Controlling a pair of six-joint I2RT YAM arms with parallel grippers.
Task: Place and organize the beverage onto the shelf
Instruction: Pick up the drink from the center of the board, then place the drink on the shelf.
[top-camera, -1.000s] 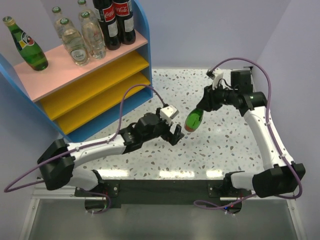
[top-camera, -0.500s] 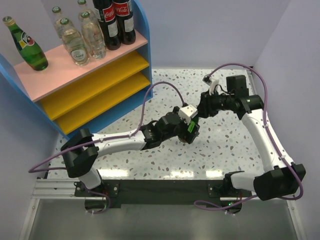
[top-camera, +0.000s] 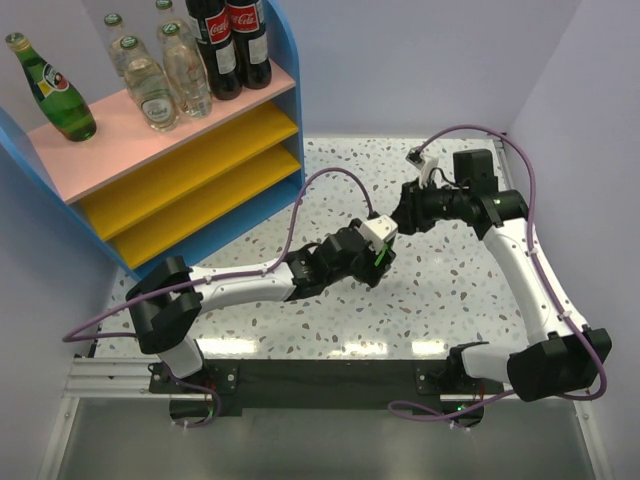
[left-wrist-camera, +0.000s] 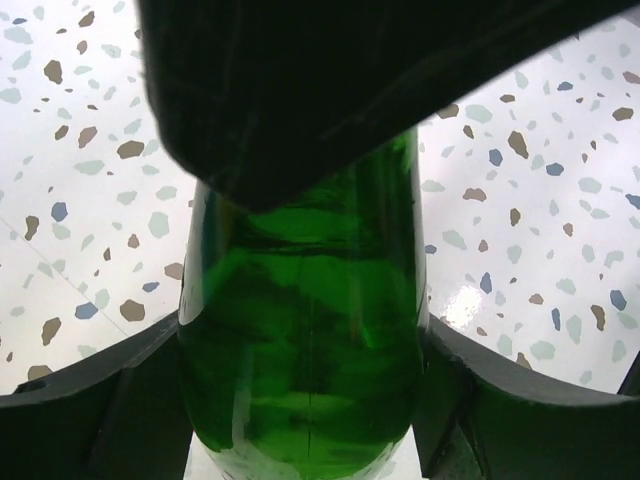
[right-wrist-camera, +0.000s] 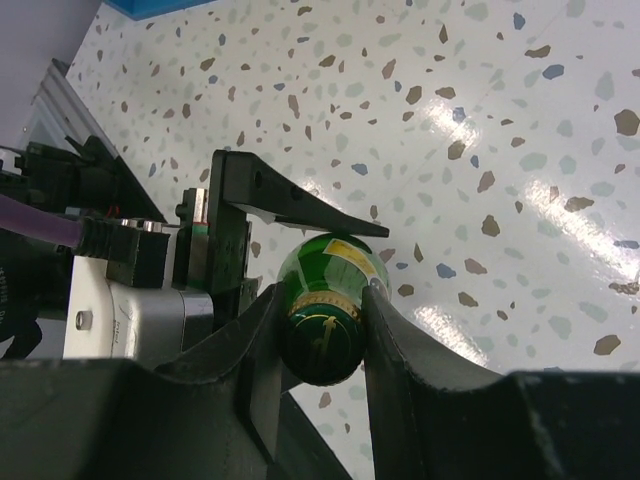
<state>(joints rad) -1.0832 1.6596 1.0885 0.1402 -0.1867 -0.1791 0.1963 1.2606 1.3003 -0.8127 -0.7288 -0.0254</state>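
Observation:
A green glass bottle (top-camera: 381, 256) hangs over the speckled table between both arms. My right gripper (right-wrist-camera: 322, 292) is shut on its capped neck (right-wrist-camera: 322, 335). My left gripper (left-wrist-camera: 305, 322) has its fingers pressed against both sides of the bottle's body (left-wrist-camera: 300, 330); in the top view the left gripper (top-camera: 377, 260) hides most of the bottle. The right gripper (top-camera: 402, 222) comes in from the upper right. The shelf (top-camera: 120, 135), with blue sides and a pink top board, stands at the far left, away from both grippers.
On the pink board stand a green bottle (top-camera: 55, 90), several clear bottles (top-camera: 150, 75) and two cola bottles (top-camera: 230, 40). The two yellow boards (top-camera: 190, 170) hold nothing. Purple cables loop over both arms. The wall closes in on the right.
My left arm has reached right to the bottle hanging from the right gripper, and its fingers have closed in onto the bottle's body. The right gripper has come slightly towards the left one.

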